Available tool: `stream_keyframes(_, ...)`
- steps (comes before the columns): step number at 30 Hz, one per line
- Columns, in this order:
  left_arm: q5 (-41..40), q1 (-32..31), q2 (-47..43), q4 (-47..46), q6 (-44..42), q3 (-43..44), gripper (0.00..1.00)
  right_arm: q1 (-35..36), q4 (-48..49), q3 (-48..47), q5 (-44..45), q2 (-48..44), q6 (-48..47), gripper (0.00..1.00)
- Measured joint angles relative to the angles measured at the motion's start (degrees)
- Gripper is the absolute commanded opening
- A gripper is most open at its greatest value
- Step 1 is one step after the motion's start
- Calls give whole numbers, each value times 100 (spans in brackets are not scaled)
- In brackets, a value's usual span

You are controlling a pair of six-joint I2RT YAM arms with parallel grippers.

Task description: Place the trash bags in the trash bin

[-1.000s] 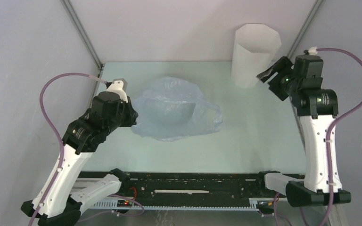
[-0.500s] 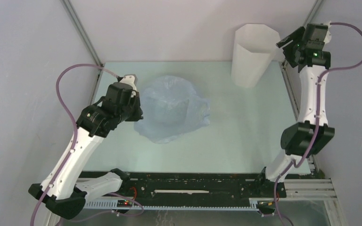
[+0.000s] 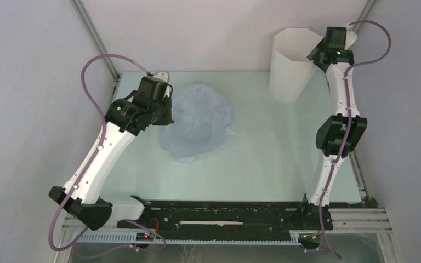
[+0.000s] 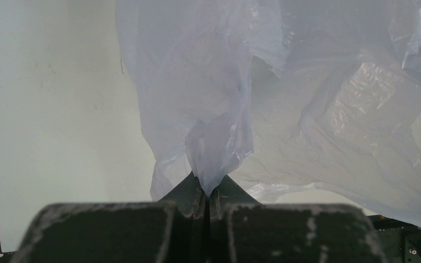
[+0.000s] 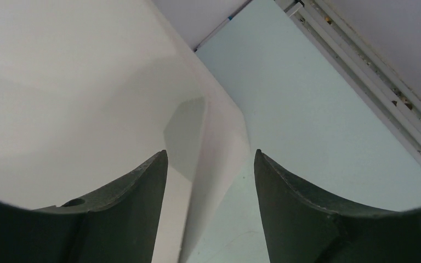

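Observation:
The trash bag [image 3: 200, 123], thin pale-blue wrinkled film, hangs bunched over the left-middle of the table. My left gripper [image 3: 167, 116] is at its left edge, shut on a pinched fold of the film. In the left wrist view the fold [image 4: 216, 148] comes up out of the shut gripper [image 4: 207, 192], and the rest of the bag [image 4: 318, 104] spreads beyond it. The white faceted trash bin [image 3: 291, 66] stands at the back right. My right gripper [image 3: 319, 52] is high over its right rim and open. In the right wrist view the bin's wall [image 5: 219, 142] runs between the jaws of the gripper [image 5: 209, 156], untouched.
A metal frame rail [image 5: 362, 71] runs along the table's right edge, close to the bin. Grey enclosure walls stand at the left, back and right. A black rail [image 3: 225, 215] with both arm bases lies along the near edge.
My left arm moved slightly toward the back, drawing the bag along. My right arm moved down and toward the back from beside the bin to over its rim.

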State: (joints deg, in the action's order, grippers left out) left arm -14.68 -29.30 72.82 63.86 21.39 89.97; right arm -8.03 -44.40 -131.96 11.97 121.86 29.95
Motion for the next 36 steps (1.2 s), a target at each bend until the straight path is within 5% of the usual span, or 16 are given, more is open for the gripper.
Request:
stream_keyframes(17,-28,35,85,201,24,205,0,455,-404,127,728,-63,-557,1)
stream_keyframes(36,223,96,-1961,323,717,-791,0,2138,-1370,3556,63,-3427,-754,0)
